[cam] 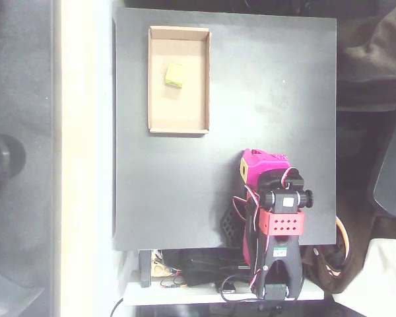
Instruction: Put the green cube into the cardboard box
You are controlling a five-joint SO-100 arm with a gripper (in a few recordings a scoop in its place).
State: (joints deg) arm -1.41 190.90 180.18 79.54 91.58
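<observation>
A: Where is the green cube (175, 74) seen in the overhead view?

B: It is seen in the upper left of the frame, lying on the floor of the cardboard box (179, 131). It is placed in the upper half of the box, roughly midway between the two long walls and touching neither, turned slightly askew to them.

A: And how is the box itself laid?

B: It is laid flat on the dark counter (270, 86), its long side running up and down the frame, near the counter's upper left corner. No lid is carried, and the tan floor below the cube is bare.

A: Where is the arm found?

B: The pink and black arm (277, 224) is found at the lower right of the frame, folded over the counter's lower edge, well apart from the box. A red perforated block is seen on it, with cables trailing below.

A: What is to be said of the fingers (254, 165)?

B: They are tucked under the pink housing near a small yellow patch. Whether they are parted or closed cannot be told. Nothing is seen held in them.
</observation>
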